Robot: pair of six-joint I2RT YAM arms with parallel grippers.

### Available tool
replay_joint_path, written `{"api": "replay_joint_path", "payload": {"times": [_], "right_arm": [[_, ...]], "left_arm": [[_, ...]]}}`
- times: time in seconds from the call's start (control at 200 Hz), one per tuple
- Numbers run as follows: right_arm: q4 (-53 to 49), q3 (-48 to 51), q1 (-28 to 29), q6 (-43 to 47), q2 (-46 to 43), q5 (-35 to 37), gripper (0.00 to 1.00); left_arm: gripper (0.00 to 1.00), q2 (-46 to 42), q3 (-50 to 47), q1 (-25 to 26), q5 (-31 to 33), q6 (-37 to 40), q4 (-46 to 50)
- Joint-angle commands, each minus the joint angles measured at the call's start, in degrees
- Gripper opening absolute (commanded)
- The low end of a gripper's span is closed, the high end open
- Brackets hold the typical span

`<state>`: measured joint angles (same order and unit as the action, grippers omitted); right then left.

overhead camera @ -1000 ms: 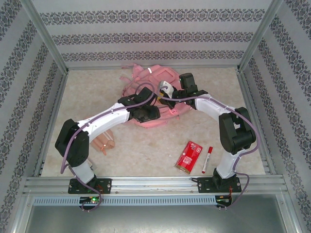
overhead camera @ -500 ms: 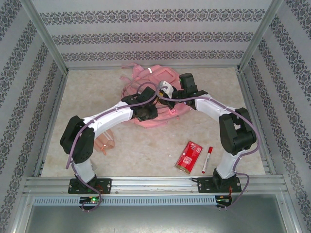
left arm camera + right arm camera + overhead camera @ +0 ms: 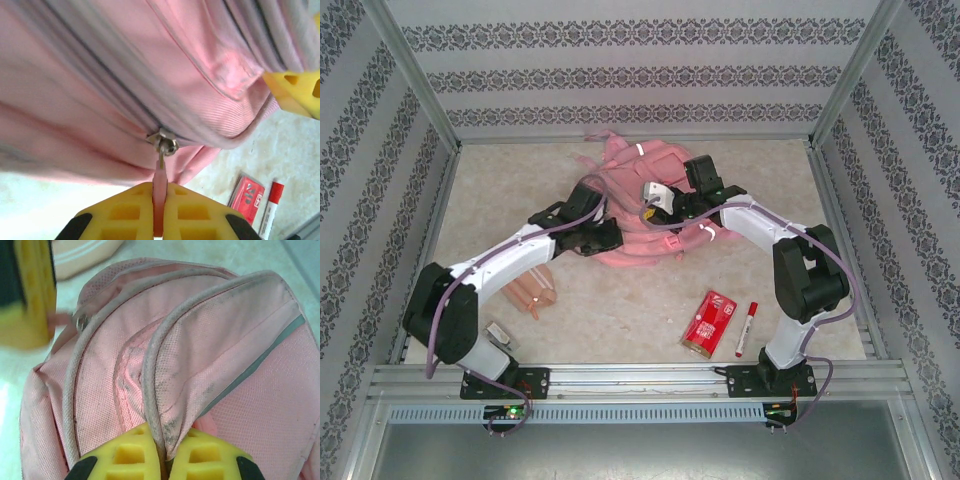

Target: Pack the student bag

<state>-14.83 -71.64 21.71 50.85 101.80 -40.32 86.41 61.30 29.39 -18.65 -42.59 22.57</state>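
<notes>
The student bag (image 3: 638, 160), pink with pale strips, lies at the middle back of the table. My left gripper (image 3: 607, 238) is at the bag's near left side, shut on the pink zip pull (image 3: 159, 192) that hangs from the metal slider (image 3: 165, 144). The zip track runs up and left from the slider. My right gripper (image 3: 662, 203) is over the bag's middle, shut on a raised fold of the bag's piped pocket edge (image 3: 159, 405). The left gripper's yellow finger (image 3: 30, 295) shows in the right wrist view beside the slider.
A red box (image 3: 709, 322) and a red-capped white marker (image 3: 746, 328) lie near the front right, by the right arm's base. A translucent peach item (image 3: 535, 290) sits under the left arm. Metal frame rails border the table.
My left gripper has shut on the zip pull and moved left, with its arm swinging out to the left. The bag has shifted slightly. The right gripper has kept its grip.
</notes>
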Motion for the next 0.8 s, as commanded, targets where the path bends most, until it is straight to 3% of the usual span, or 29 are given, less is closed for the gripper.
{"api": "replay_joint_path", "payload": {"times": [0.0,0.165,0.275,0.36,0.435,0.585,0.69,0.794], "right_arm": [[-5.77,-0.09,-3.26,6.11,-2.28,2.23,0.00],[-5.46,-0.82,-3.52,4.24,-2.40,-0.56,0.00],[-2.82,-0.81,-3.00,-0.34,-2.31,-3.71,0.00],[-1.60,-0.49,-2.16,-2.04,-2.22,-4.44,0.00],[-2.39,-0.30,-1.68,-1.96,-2.22,-3.97,0.00],[-7.96,1.12,-3.43,5.21,-3.69,-4.67,0.00],[-15.47,1.32,-5.10,14.23,-4.84,-0.47,0.00],[-16.45,2.99,-5.64,17.94,-5.70,5.59,0.00]], "left_arm": [[0.06,-4.88,-3.64,-3.77,-3.46,4.39,-3.84],[0.02,-6.18,-5.43,-4.01,-6.29,13.49,-4.71],[0.08,-6.03,-6.37,-3.23,-11.00,16.50,-9.23],[0.02,-6.72,-7.31,-2.69,-9.86,19.39,-10.46],[0.00,-7.73,-8.41,-2.98,-4.94,20.93,-9.84],[0.00,-7.05,-9.46,-7.66,1.29,22.65,-9.35],[0.00,-4.39,-8.24,-12.12,0.35,23.47,-10.13],[0.00,-1.88,-5.19,-12.50,-2.38,29.71,-10.50]]}}
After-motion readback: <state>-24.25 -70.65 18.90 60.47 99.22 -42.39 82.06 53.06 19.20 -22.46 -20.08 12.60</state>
